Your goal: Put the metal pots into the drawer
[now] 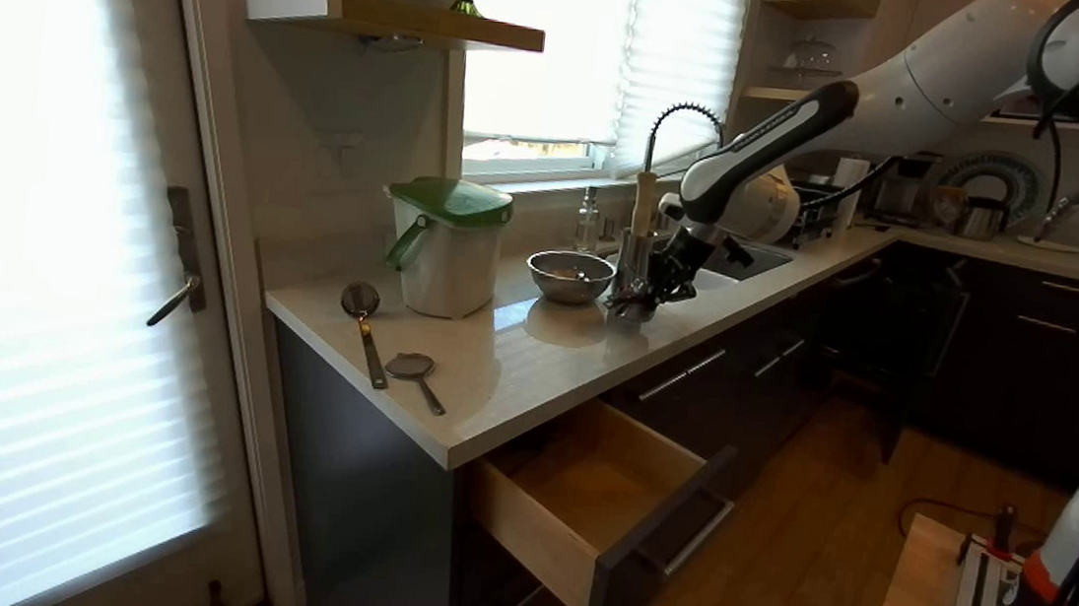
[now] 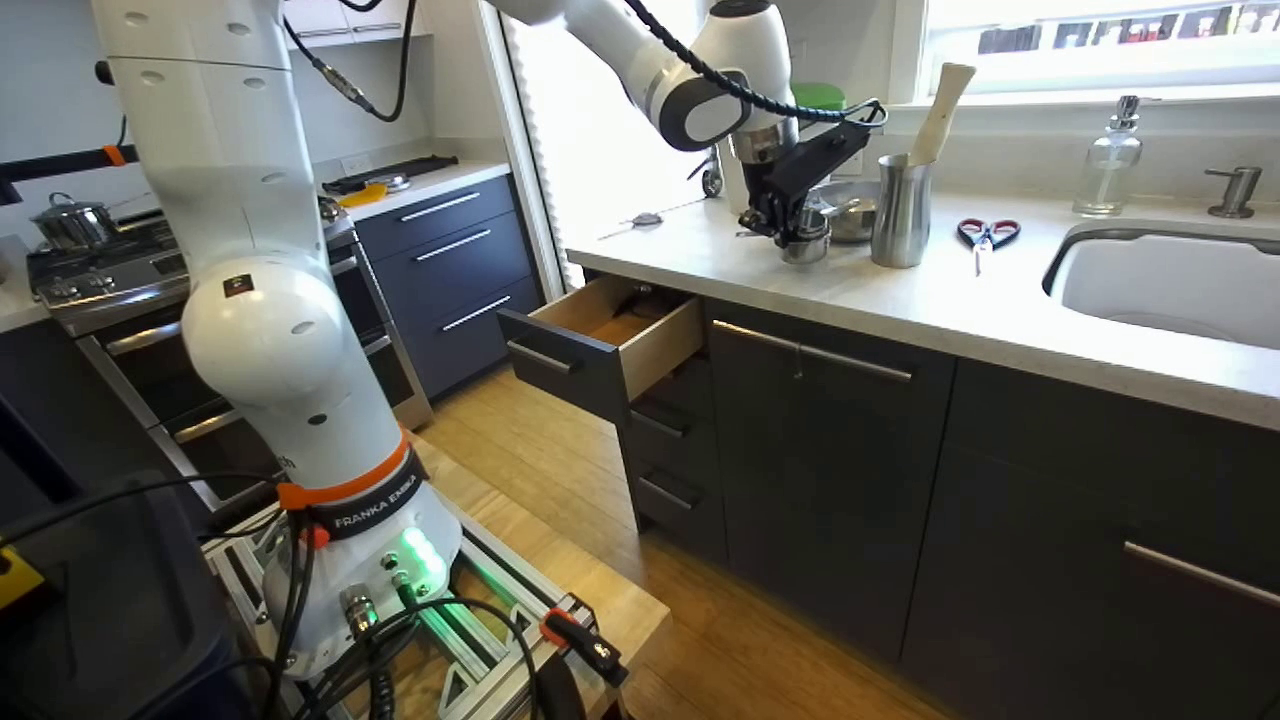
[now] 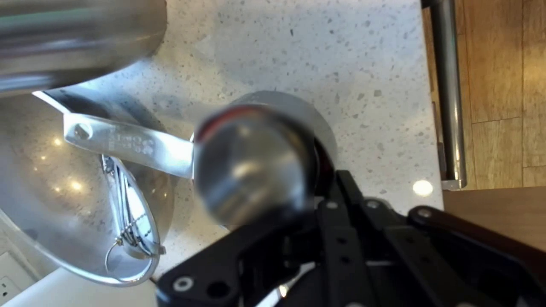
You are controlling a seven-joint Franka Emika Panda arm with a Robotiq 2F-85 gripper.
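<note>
In an exterior view the drawer [image 1: 537, 538] stands pulled out beneath a corner of the countertop [image 1: 531, 386], I judge so that pots can be lowered in from above; the wide pot [image 1: 569, 280] rests back from the front edge, between the green-lidded container [image 1: 452, 270] and the steel holder [image 1: 636, 253]. In an exterior view my gripper [image 2: 783, 230] is nearer that front edge, jaws narrow, pinching the wall of the small pot [image 2: 808, 248]; its thin side, I would say, is what suits them best. Whether its bottom touches the countertop I cannot tell. The black band [image 2: 375, 505] round my foot [image 2: 335, 560] reads FRANKA EMIKA. In the wrist view the small pot's flat handle [image 3: 128, 145] points away from the front edge and overlaps the wide pot, so I think I should lift before swinging toward the drawer, or it may catch. Letters [image 3: 134, 143] are stamped along it, too faint for me to read surely. A ringed metal piece [image 3: 136, 226] shows inside the wide pot.
</note>
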